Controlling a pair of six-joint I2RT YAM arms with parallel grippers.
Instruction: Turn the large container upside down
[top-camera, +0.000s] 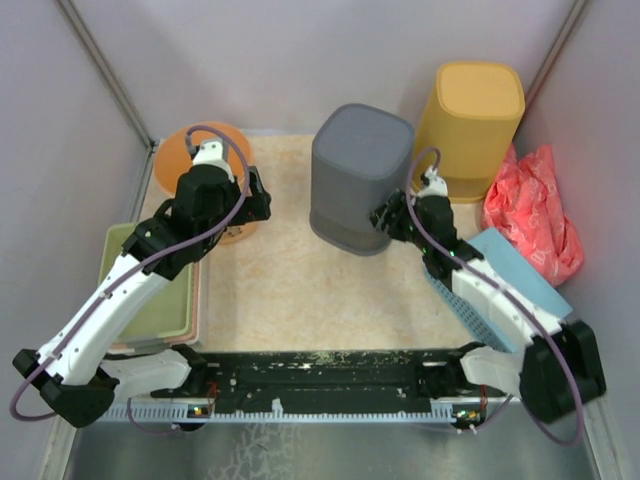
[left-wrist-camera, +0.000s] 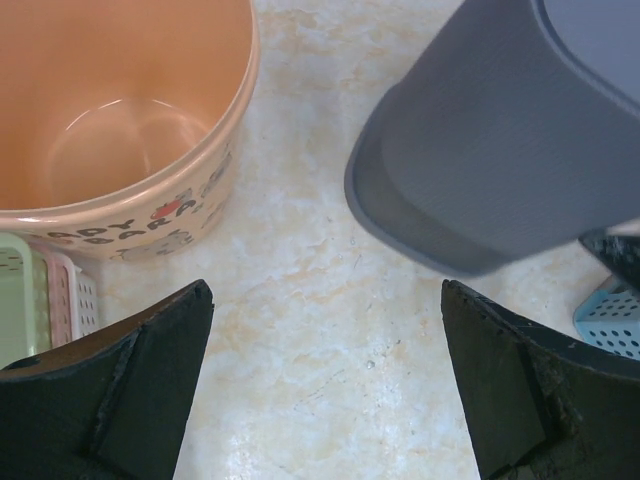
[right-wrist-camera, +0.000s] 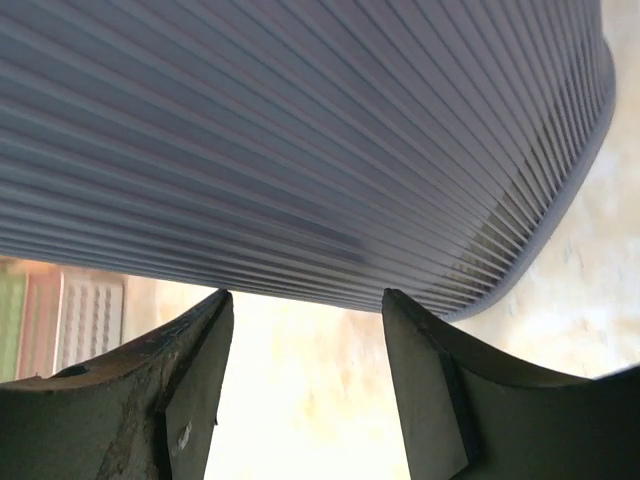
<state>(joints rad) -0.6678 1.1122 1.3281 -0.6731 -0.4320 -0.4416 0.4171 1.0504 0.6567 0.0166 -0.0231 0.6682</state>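
The large grey ribbed container stands mid-table with its closed base up and its wider rim on the table. My right gripper is open at its lower right side. In the right wrist view the ribbed grey wall fills the top, and the gripper has both fingertips just short of that wall, holding nothing. My left gripper is open and empty over the table, left of the container. The left wrist view shows that gripper with the container at the upper right.
An orange round bucket stands upright at back left, also in the left wrist view. A yellow container stands base up at back right, beside a red bag. A blue basket lies right, stacked green and pink trays left.
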